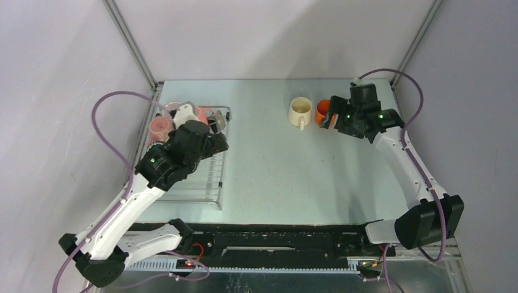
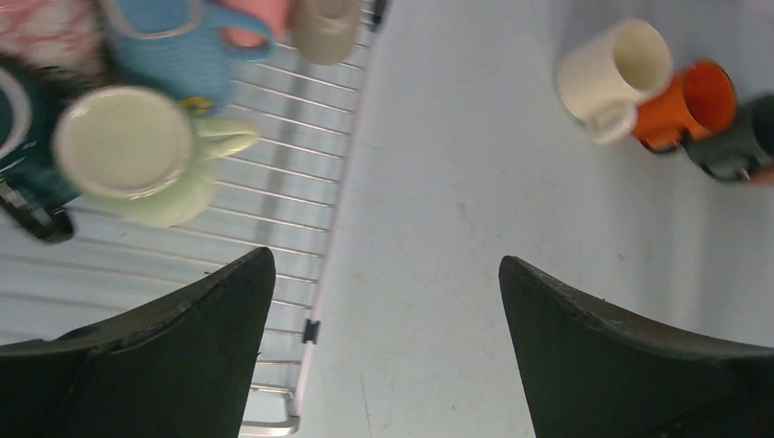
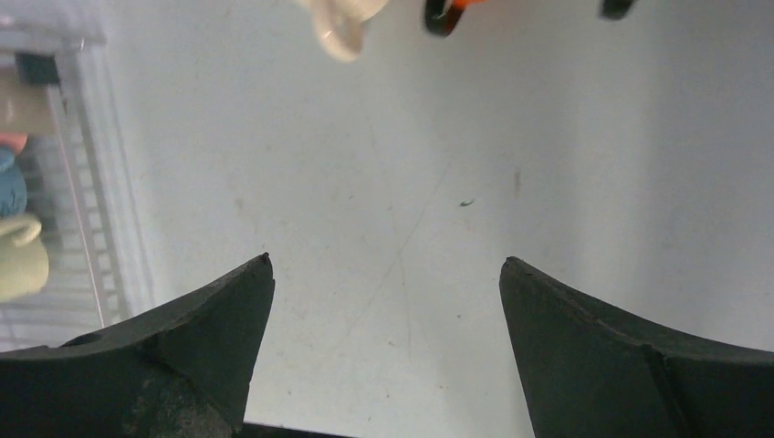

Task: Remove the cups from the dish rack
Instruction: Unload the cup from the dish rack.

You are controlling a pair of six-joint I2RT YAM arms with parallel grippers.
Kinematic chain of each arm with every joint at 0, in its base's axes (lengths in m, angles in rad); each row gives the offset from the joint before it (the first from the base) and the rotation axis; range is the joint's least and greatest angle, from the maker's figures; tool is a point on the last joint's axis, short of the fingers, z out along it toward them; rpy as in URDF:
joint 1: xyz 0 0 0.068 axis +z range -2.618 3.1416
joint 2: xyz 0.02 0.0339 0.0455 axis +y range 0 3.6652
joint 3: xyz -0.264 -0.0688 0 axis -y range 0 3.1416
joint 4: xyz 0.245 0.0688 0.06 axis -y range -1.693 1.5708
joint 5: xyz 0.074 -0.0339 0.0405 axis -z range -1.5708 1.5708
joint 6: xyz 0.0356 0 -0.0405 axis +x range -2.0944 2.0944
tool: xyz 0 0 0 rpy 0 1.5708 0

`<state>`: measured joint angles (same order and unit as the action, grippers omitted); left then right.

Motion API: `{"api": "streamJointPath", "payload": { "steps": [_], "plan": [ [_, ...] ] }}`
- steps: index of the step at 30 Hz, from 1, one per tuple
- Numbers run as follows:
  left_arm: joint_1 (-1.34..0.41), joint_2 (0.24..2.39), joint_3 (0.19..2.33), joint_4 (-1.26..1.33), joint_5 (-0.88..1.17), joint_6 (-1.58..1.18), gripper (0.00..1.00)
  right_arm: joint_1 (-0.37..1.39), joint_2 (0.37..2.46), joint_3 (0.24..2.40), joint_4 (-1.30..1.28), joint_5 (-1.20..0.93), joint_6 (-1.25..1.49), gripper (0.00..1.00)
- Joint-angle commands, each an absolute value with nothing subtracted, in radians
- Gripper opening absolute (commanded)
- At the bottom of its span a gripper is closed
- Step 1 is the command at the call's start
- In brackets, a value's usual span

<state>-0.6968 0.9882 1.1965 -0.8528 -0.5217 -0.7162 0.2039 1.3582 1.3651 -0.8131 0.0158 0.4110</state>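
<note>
Left claw [image 2: 385, 257] gapes wide and empty over the rack's [image 2: 265, 205] table-side edge. The green cup [image 2: 123, 146] lies ahead and to its left (handle toward the table). Right claw [image 3: 383, 263] is open too, well apart, so I'd use the left.

table [image 1: 275, 171] | dish rack [image 1: 204, 183] | cream cup [image 1: 300, 111] | orange cup [image 1: 321, 112] | green cup [image 2: 741, 141]

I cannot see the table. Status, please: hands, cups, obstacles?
Left hand, right hand open, empty. Cream cup, orange cup, dark green cup out on table. Light green cup, blue cup, others in dish rack. No obstacle seen.
</note>
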Motion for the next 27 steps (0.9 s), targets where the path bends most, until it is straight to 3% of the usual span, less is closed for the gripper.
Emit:
{"api": "streamJointPath", "payload": {
  "steps": [1, 17, 27],
  "plan": [
    [-0.614, 0.92, 1.135, -0.963, -0.708, -0.865, 1.0, 0.289, 1.296, 1.32, -0.714, -0.022, 0.416, 1.0],
    [-0.124, 0.81, 0.867, -0.883, -0.666, -0.816, 0.97, 0.448, 1.293, 1.228, -0.622, -0.106, 0.424, 1.0],
    [0.079, 0.972, 0.806, -0.669, -0.52, -0.709, 0.76, 0.455, 1.269, 1.208, -0.609, -0.158, 0.42, 1.0]
  ]
}}
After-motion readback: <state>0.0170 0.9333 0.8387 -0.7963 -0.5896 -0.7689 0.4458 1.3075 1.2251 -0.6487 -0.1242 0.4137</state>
